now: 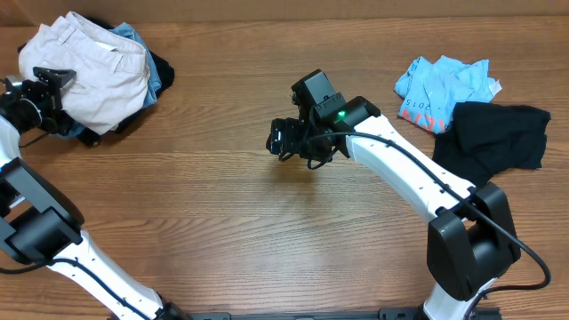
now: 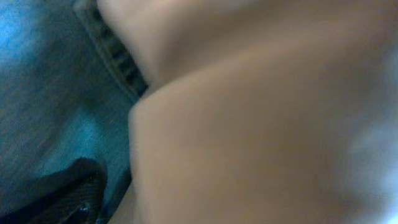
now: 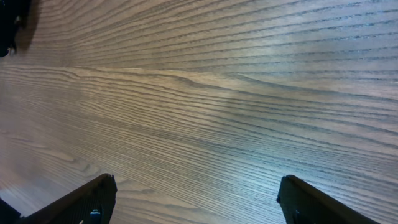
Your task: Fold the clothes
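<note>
- Right gripper (image 1: 279, 142): jaws spread wide, nothing between them. It hangs over the middle of the table. In the right wrist view its two dark fingers (image 3: 93, 200) sit at the lower corners, with only bare wood grain between and beyond them.
- Left gripper (image 1: 55, 78): pressed against the left edge of the clothes pile at the far left corner. It is apart, not clamped. The left wrist view is blurred and filled with cloth, and one dark fingertip (image 2: 68, 196) shows at the lower left.
- Cream trousers (image 1: 89, 67): bunched in a rounded heap on top of the pile, unfolded, touching the left gripper.
- Blue denim (image 1: 135, 40): under and behind the cream trousers, with a seam showing close up in the left wrist view.
- Black piece (image 1: 163, 73): pokes out at the right side of the same pile.
- Light-blue tee (image 1: 444, 84): crumpled, printed, at the far right of the table.
- Black garment (image 1: 493, 138): crumpled, just beside the tee and touching it, on the near side.
- Table (image 1: 222, 222): brown wood grain.
</note>
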Controlling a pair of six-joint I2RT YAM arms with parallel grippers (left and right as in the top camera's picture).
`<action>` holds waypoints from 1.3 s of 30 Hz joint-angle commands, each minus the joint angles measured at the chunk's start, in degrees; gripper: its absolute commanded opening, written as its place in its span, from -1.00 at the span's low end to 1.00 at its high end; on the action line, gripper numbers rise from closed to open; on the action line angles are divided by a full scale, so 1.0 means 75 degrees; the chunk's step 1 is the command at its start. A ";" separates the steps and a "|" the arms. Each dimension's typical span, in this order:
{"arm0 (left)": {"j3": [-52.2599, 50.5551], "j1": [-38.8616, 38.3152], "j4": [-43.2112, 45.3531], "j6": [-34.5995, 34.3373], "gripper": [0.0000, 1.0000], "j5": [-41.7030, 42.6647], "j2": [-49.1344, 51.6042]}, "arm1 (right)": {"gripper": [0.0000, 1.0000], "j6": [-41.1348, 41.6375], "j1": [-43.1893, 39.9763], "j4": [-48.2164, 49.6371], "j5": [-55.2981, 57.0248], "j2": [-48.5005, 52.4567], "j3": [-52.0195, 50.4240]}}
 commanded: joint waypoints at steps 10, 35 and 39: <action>0.0015 0.0064 -0.1221 0.0828 0.16 -0.3325 -0.3418 | 0.75 -0.0035 0.0015 0.0006 0.0052 -0.0003 -0.0041; 0.0067 -0.1909 0.1699 0.3853 -0.92 -0.7117 0.0160 | 0.75 -0.0405 0.0020 -0.0487 0.0052 -0.0003 -0.0041; 0.0504 -0.1923 0.1247 0.3692 -0.92 -0.6461 -0.0571 | 0.75 -0.0405 0.0020 -0.0740 0.0052 -0.0003 -0.0041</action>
